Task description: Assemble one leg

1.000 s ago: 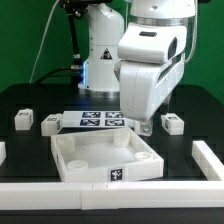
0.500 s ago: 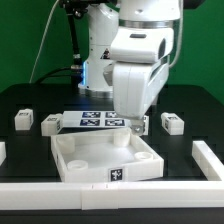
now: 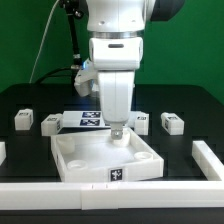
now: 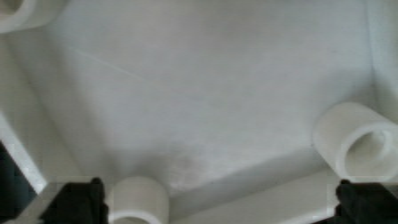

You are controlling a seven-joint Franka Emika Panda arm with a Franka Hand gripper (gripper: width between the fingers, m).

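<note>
Small white legs with tags lie on the black table: two at the exterior view's left [image 3: 23, 120] [image 3: 51, 123] and one at the right [image 3: 172, 122]. The large white square tray panel [image 3: 85, 172] lies in front, with round corner sockets, seen close in the wrist view [image 4: 365, 140] [image 4: 139, 200]. My gripper [image 3: 117, 134] points straight down over the tray's back middle. In the wrist view my gripper [image 4: 217, 203] is open, its dark fingertips [image 4: 75, 200] are wide apart over the tray floor [image 4: 196, 90], and no leg is between them.
The marker board [image 3: 90, 120] lies behind the tray, partly hidden by my arm. A white rail [image 3: 110, 195] runs along the front and another [image 3: 208, 157] stands at the exterior view's right. A fourth small white piece [image 3: 141, 121] sits beside my gripper.
My arm has swung toward the exterior view's left, turned upright, and come over the tray's back middle. The legs and tray have not moved.
</note>
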